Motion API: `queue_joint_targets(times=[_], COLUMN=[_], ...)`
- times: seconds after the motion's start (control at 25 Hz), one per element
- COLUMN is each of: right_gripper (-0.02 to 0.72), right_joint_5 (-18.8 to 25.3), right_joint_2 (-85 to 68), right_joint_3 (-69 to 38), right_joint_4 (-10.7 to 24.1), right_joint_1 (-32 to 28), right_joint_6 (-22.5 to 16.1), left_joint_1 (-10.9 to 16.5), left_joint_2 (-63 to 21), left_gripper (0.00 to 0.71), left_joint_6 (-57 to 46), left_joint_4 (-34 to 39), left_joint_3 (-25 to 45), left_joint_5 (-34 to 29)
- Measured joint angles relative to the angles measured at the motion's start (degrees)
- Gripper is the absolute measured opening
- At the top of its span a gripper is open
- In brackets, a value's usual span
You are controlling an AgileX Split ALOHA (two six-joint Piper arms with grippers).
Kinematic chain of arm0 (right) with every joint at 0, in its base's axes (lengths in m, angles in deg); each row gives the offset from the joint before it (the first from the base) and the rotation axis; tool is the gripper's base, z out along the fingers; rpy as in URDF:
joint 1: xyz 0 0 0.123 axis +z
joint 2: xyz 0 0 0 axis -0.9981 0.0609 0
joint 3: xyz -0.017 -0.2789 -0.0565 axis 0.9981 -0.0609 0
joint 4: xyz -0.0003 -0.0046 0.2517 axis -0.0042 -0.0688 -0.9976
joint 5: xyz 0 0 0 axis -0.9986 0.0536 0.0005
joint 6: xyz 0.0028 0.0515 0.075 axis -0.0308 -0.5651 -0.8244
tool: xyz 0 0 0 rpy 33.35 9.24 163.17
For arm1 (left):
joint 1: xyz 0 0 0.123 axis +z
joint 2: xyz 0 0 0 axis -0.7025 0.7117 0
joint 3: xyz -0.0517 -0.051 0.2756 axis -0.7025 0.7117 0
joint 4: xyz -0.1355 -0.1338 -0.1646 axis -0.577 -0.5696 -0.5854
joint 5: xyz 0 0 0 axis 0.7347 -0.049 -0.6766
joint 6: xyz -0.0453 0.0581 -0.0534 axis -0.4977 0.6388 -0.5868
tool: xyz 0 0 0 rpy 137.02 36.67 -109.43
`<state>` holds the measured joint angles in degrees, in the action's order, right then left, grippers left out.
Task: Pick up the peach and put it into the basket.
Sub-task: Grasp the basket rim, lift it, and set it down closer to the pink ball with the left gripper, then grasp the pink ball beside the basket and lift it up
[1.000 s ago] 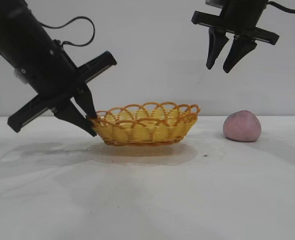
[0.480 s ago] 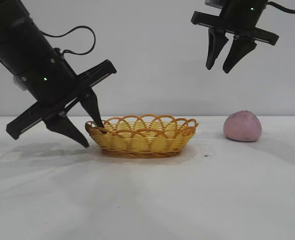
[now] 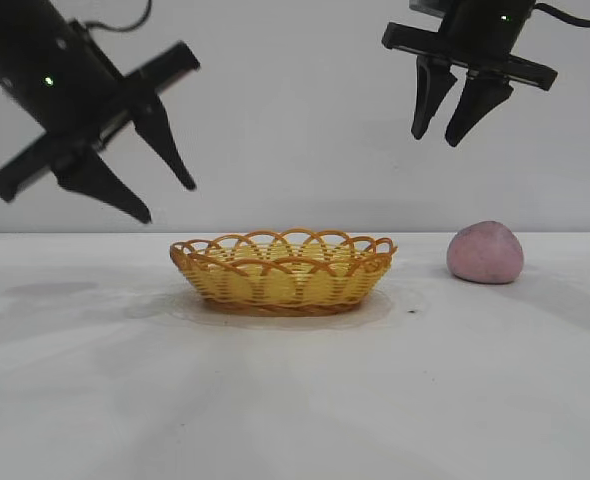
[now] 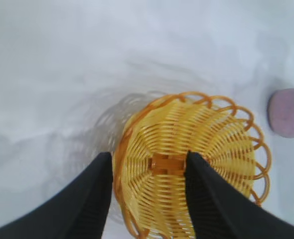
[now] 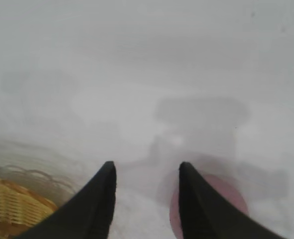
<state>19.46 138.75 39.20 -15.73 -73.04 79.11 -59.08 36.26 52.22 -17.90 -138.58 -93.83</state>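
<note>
The yellow wicker basket [image 3: 284,270] with an orange looped rim sits flat on the white table, empty. It also shows in the left wrist view [image 4: 197,164]. The pink peach [image 3: 485,252] lies on the table to the basket's right, apart from it; it shows in the left wrist view [image 4: 287,112] and the right wrist view [image 5: 221,199]. My left gripper [image 3: 165,200] is open and empty, raised above the table left of the basket. My right gripper [image 3: 437,136] is open and empty, high up, above the gap between basket and peach.
The white table [image 3: 295,400] stretches bare in front of the basket and peach. A plain grey wall stands behind. A corner of the basket [image 5: 12,209] shows in the right wrist view.
My left gripper let go of the basket's left rim and rose up and away. The basket, tilted a second ago, now lies flat. The right arm and the peach have not moved.
</note>
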Motion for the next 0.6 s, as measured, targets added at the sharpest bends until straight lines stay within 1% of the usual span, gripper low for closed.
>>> queue_joint_targets(times=[0.04,0.12,0.2,0.28,0.36,0.44,0.52,0.6], right_gripper=[0.297,0.297,0.297,0.297,0.297,0.297,0.297,0.297], right_joint_5=[0.0,0.0,0.0,0.1,0.1,0.1,0.4,0.8], right_joint_2=[0.0,0.0,0.0,0.0,0.0,0.0,0.0,0.0], right_joint_3=[0.0,0.0,0.0,0.0,0.0,0.0,0.0,0.0], right_joint_4=[0.0,-0.1,-0.3,-0.6,-1.0,-1.3,-1.3,-1.3], right_joint_1=[0.0,0.0,0.0,0.0,0.0,0.0,0.0,0.0], right_joint_6=[0.0,0.0,0.0,0.0,0.0,0.0,0.0,0.0], left_joint_1=[1.2,3.6,5.9,7.8,8.6,8.7,8.7,8.7], left_joint_2=[-0.4,-0.5,-0.5,-0.5,-0.5,-0.5,-1.2,-3.3], left_gripper=[0.296,0.296,0.296,0.296,0.296,0.296,0.296,0.296], left_joint_6=[0.0,0.0,-1.5,-7.3,-19.2,-29.3,-35.9,-38.7], left_joint_4=[2.1,10.5,21.1,35.1,49.0,62.4,69.8,72.2], left_joint_3=[0.1,0.1,-0.1,-1.1,-2.8,-4.8,-6.7,-7.5], left_joint_5=[0.0,0.4,0.2,-1.1,-3.3,-6.9,-9.7,-10.7])
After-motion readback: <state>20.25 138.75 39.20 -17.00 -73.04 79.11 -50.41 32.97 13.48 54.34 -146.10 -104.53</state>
